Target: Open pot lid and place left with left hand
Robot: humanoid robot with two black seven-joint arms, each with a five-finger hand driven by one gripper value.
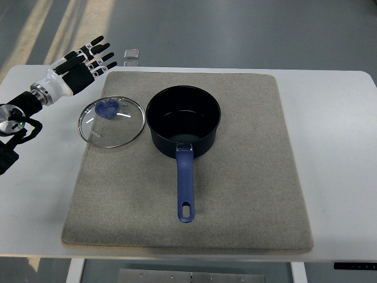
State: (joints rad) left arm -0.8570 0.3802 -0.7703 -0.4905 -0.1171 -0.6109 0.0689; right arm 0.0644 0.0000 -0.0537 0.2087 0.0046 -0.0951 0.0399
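Observation:
A dark blue pot (184,121) with a long blue handle (185,186) stands uncovered in the middle of a grey mat (247,177). Its glass lid (111,122), with a blue knob (106,109), lies flat on the mat's left edge, just left of the pot. My left hand (94,59) is up and to the left of the lid, apart from it, fingers spread and holding nothing. The right arm does not show.
The mat lies on a white table (336,118). A small clear object (132,56) sits at the table's far edge, just right of my left hand's fingertips. My left forearm (20,118) comes in over the table's left side.

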